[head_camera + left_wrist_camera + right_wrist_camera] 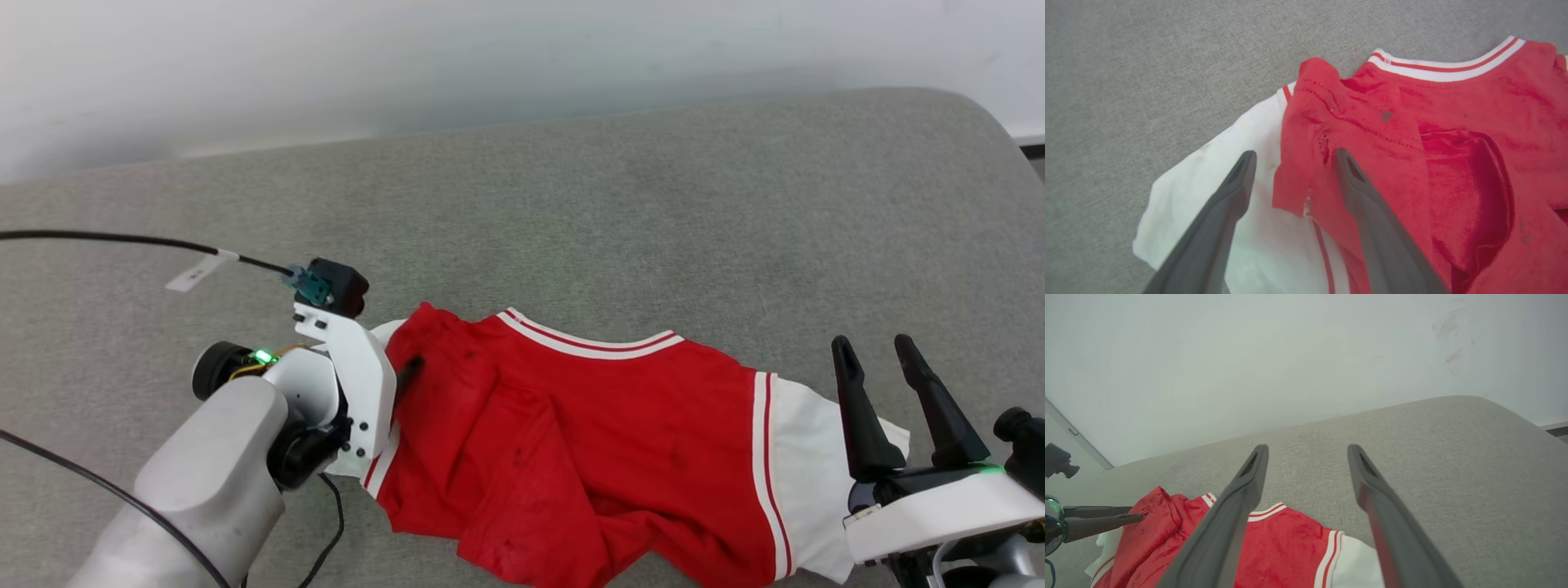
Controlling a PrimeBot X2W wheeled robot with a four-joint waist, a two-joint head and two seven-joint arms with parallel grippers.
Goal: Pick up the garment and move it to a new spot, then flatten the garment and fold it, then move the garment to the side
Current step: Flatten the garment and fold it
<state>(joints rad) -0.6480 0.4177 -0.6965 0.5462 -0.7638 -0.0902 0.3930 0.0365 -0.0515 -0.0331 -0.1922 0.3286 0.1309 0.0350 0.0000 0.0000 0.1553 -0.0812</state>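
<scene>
The garment (588, 457), a red shirt with white sleeves and striped trim, lies rumpled on the grey padded surface (620, 212), its collar toward the far side. A red flap is folded over at its left end. My left gripper (411, 369) hovers low over that end. In the left wrist view it (1295, 154) is open, one finger over the white sleeve (1208, 192) and the other over the red flap (1323, 122), pinching nothing. My right gripper (873, 347) stands open and empty well above the right white sleeve (808, 457), fingers (1249, 486) pointing at the far edge.
A white wall (490, 57) rises behind the surface, whose far right corner (980, 122) is rounded. A black cable (122, 239) runs from my left wrist across the left side. Bare grey fabric lies beyond the garment.
</scene>
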